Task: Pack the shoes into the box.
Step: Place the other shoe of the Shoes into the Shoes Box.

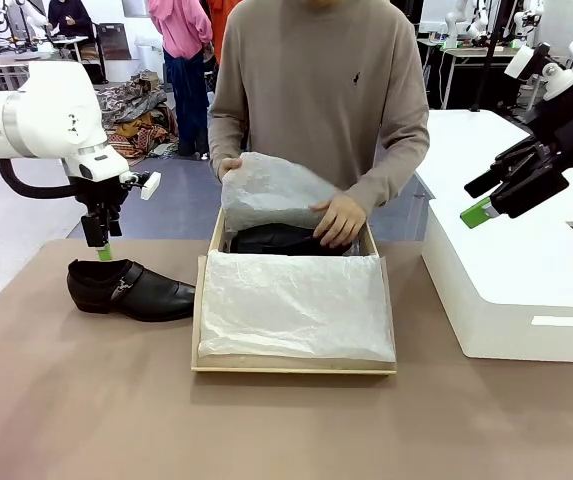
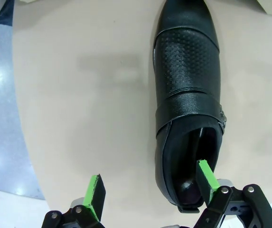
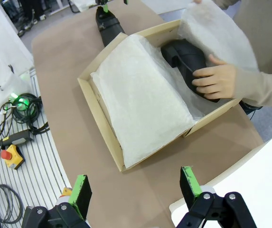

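1. One black shoe [image 1: 131, 290] [image 2: 188, 95] [image 3: 108, 23] lies on its sole on the brown table [image 1: 86, 400]. It is just beside the box [image 1: 296, 368] [image 3: 98, 114], on the robot's left side. Its pointy toe points at the box
2. The left gripper [image 1: 103, 245] [image 2: 151, 184] hangs right over the heel end of this shoe. Its jaws are wide apart and hold nothing. One green pad is above the hole where the foot goes in, and the other pad is above the bare table next to the shoe. I cannot tell if a pad touches the shoe
3. The other shoe [image 1: 281, 240] [image 3: 185, 57] is inside the box, at the far end near the person [image 1: 316, 90]
4. White tissue paper [image 1: 296, 305] [image 3: 140, 95] covers the near part of the box
5. The person's hand [image 1: 341, 220] [image 3: 216, 80] rests on the shoe in the box. Their other hand [image 1: 229, 167] holds up a loose sheet [image 1: 271, 190] [image 3: 216, 33] of the white paper over the far end
6. The right gripper [image 1: 476, 198] [image 3: 135, 185] is up in the air on the robot's right side, above a big white box [image 1: 506, 290] [image 3: 249, 190]. Its jaws are spread apart too, with nothing between them. It is well apart from both shoes
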Robot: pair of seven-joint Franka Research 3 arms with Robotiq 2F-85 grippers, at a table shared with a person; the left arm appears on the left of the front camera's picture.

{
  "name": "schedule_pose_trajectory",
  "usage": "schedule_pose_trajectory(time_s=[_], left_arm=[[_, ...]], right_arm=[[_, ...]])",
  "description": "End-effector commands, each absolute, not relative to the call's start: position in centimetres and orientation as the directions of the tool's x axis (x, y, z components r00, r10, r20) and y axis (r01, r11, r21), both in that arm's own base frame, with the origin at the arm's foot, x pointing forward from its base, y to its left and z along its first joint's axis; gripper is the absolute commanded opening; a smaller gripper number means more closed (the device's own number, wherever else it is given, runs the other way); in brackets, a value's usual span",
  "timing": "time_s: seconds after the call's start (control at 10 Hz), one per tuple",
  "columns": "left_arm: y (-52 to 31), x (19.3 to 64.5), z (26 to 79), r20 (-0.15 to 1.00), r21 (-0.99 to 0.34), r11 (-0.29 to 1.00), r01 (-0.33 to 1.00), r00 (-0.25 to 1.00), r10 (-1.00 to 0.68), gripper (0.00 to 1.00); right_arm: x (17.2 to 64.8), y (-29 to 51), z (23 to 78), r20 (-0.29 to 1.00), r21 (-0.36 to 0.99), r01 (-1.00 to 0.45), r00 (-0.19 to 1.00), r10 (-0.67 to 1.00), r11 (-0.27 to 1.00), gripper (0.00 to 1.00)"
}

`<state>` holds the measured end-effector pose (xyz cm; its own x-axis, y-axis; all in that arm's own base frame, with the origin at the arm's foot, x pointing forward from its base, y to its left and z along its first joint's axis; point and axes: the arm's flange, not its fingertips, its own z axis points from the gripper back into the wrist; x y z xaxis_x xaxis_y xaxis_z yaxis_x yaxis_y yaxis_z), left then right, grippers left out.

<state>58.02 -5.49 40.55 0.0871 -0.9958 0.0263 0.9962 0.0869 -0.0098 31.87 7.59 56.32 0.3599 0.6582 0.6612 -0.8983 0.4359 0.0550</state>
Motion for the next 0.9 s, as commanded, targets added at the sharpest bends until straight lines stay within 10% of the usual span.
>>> schedule_pose_trajectory(time_s=[0.0, 0.8], left_arm=[[-5.4, 58.0, 40.6, 0.026, -0.01, 0.092, 0.996, 0.092, -0.995, 1.0], [-5.0, 58.7, 37.6, 0.025, -0.067, 0.038, 0.997, 0.04, -0.999, 1.0]], right_arm=[[32.0, 7.7, 56.4, 0.68, 0.061, -0.906, 0.346, 0.646, 0.42, 1.0], [32.0, 7.7, 56.4, 0.68, 0.061, -0.906, 0.346, 0.646, 0.42, 1.0]])
